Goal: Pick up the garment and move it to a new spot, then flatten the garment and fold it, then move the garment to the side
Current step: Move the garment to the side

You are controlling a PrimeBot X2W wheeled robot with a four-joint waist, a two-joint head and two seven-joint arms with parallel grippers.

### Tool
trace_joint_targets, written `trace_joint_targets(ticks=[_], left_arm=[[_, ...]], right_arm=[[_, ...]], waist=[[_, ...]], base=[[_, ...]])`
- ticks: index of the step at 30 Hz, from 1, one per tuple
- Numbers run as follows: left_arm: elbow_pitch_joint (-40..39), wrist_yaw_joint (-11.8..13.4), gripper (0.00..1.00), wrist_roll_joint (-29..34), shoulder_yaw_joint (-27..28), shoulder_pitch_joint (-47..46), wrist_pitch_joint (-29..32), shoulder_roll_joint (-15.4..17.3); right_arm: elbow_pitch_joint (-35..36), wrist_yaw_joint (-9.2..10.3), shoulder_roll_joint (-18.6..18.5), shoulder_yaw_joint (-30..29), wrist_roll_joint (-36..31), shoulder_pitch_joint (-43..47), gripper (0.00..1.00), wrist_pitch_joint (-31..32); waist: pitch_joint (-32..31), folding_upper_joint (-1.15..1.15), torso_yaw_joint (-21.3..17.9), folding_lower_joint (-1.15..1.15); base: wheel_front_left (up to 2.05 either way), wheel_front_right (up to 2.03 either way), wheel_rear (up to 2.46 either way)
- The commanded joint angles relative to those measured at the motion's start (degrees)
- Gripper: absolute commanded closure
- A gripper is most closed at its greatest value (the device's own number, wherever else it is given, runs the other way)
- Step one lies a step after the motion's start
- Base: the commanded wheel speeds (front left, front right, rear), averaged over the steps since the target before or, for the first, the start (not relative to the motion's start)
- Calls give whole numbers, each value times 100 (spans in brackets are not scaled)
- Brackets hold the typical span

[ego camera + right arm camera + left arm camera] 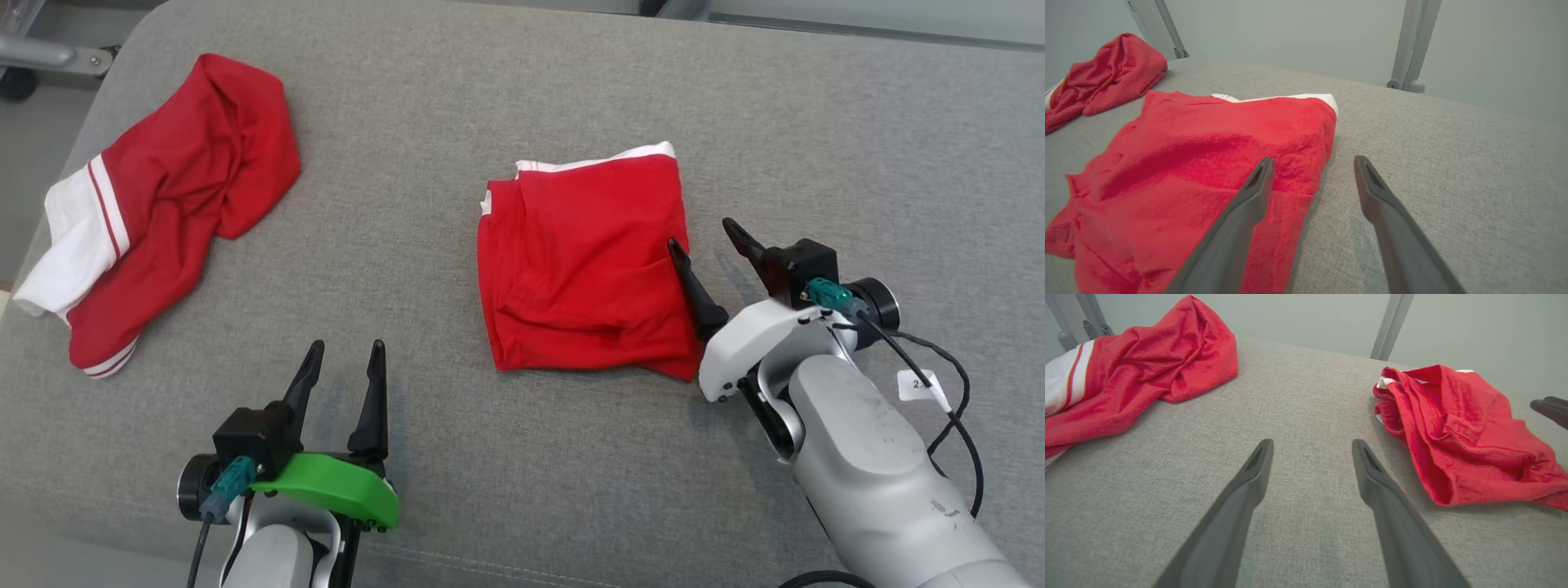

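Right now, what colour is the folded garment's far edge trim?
White trim on the red folded garment; clearest in the head view.

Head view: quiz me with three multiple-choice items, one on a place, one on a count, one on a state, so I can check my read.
1. Where is the folded garment relative to the right gripper?
A. At that gripper's tips, its right edge between the two fingers
B. At the far left corner
C. Hanging off the edge

2. How many red garments lie on the grey surface?
A. One
B. Two
C. Three

3. The left gripper is:
A. Shut on cloth
B. Open, holding nothing
C. Shut, empty

Answers:
1 A: one finger is over the cloth, the other over bare surface.
2 B: the folded one plus a crumpled garment at the far left.
3 B: its fingers stand apart over bare surface.
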State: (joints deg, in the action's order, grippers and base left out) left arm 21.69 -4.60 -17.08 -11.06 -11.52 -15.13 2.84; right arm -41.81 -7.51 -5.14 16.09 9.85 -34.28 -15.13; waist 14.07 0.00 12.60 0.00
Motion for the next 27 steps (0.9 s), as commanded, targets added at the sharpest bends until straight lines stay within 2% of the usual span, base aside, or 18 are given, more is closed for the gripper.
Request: trace_joint_targets(ticks=[1,8,9,10,11,21,27], left_arm=[[-7,7,0,-27,-14,-118,0,15],[-62,28,0,-109,-97,-199,0,16],[-71,35,0,-118,-111,-226,0,15],[-79,41,0,-115,-130,-244,0,15],[-85,44,0,-119,-148,-259,0,15],[-39,-34,0,14,-238,-287,0,17],[34,-131,0,190,-287,-156,0,18]], right_arm=[[-223,4,-28,33,127,-185,0,-1],[-1177,4,39,334,732,-720,0,33],[-1254,4,45,419,791,-773,15,30],[-1320,4,55,482,884,-808,64,27],[-1363,4,58,539,952,-833,100,23],[-1189,7,-221,594,1130,-750,100,-4],[-978,7,-213,495,1239,-338,100,-6]], waist=[[298,0,299,0],[458,0,404,0],[470,0,410,0],[475,0,412,0],[479,0,410,0],[251,0,78,0],[-168,0,-656,0]], base=[[0,0,0],[0,0,0],[0,0,0],[0,0,0],[0,0,0],[0,0,0],[0,0,0]])
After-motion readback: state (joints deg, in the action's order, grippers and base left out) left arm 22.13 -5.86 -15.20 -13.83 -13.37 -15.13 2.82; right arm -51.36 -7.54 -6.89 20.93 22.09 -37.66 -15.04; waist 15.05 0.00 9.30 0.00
